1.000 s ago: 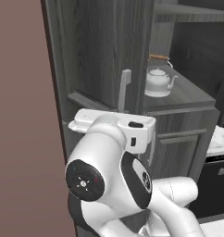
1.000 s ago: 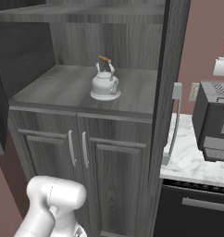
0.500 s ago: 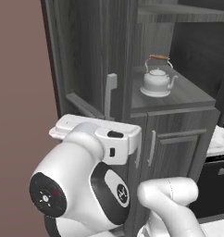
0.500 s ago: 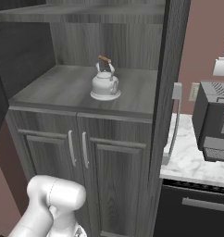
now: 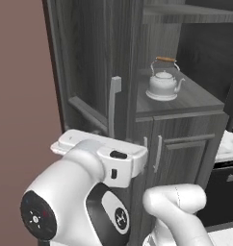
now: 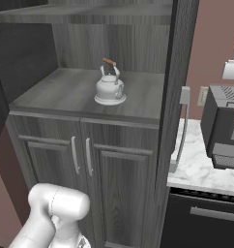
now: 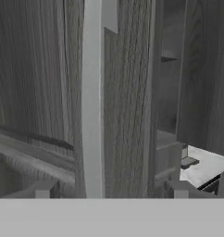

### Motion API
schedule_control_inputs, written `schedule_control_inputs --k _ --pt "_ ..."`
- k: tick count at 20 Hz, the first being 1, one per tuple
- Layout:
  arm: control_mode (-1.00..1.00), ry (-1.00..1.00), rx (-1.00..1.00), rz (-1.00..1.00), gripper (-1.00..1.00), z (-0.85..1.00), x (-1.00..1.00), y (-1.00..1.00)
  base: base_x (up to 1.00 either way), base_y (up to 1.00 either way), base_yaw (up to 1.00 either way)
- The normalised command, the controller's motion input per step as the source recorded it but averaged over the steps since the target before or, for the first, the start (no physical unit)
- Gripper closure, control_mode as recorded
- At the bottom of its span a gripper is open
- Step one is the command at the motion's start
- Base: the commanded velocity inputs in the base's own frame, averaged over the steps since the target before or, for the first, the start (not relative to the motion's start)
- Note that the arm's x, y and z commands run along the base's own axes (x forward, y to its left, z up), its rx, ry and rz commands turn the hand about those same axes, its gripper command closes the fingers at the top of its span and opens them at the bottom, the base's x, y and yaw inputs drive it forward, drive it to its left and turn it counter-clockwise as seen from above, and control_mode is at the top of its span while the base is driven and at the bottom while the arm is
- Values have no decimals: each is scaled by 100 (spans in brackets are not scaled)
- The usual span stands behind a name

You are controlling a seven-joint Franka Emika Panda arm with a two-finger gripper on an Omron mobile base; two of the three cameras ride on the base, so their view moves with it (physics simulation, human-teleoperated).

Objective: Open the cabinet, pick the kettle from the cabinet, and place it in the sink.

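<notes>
Straddling the long silver bar handle (image 7: 91,106) of the cabinet's (image 5: 97,62) open door, my claw (image 7: 109,189) stands with its two tips spread wide, one on each side of the bar, touching neither side. The door panel lies just behind the handle. Past the door's edge, inside the cabinet, the kettle (image 6: 109,88) sits upright on the shelf above the lower paired doors (image 6: 82,167), well apart from the handle.
</notes>
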Motion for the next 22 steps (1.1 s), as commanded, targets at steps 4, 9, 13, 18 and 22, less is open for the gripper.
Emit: schedule_control_inputs --k 4,9,13,18,22 --pt "-100 0 11 -8 -100 -10 -45 -12 0 0 0" --pt "-100 0 20 -5 -100 -5 -54 -19 0 0 0" --pt "-100 0 25 0 -100 -1 -33 -32 0 0 0" --pt "-100 0 33 3 -100 0 -22 -46 0 0 0" --pt "-100 0 36 13 -100 0 -11 -46 0 0 0"
